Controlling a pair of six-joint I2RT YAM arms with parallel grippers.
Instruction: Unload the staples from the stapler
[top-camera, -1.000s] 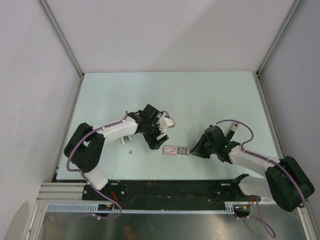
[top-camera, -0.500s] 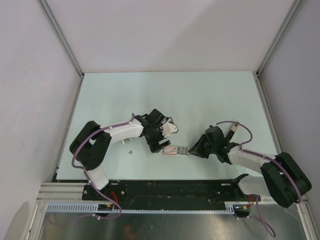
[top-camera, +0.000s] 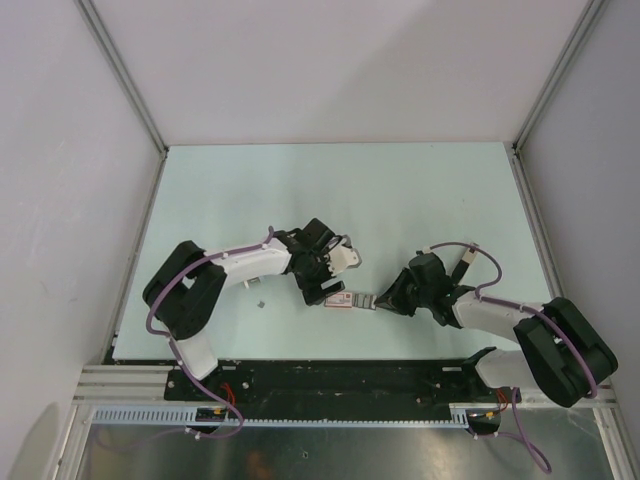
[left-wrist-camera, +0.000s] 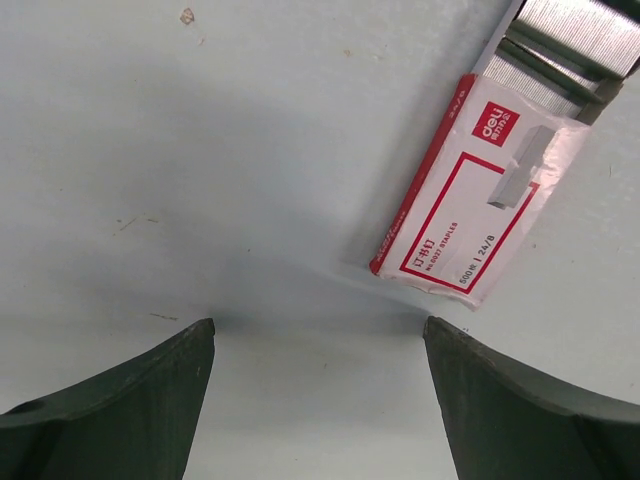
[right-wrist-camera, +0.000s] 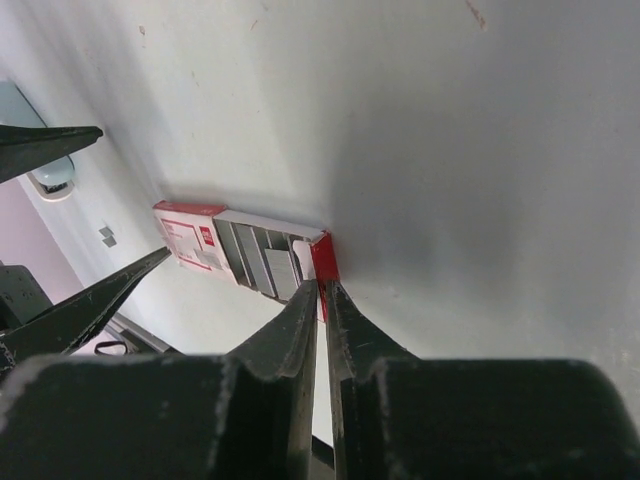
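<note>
Left wrist: silver staple tray (left-wrist-camera: 570, 30) of the red-and-white cardboard staple box (left-wrist-camera: 470, 200) runs off your top edge. Right wrist: pale blue rounded object (right-wrist-camera: 25, 105) clipped at left edge, you can't identify it. Overhead: dark speck (top-camera: 260, 303) on pale green bench (top-camera: 400, 190), too small to name.

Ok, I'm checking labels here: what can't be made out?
No stapler clearly shows in any view.
Far end of the staple box: cut off by the left wrist view's top edge.
The dark speck: too small, top view.
Grip of the right claw: hidden beneath its wrist, top view.
</note>
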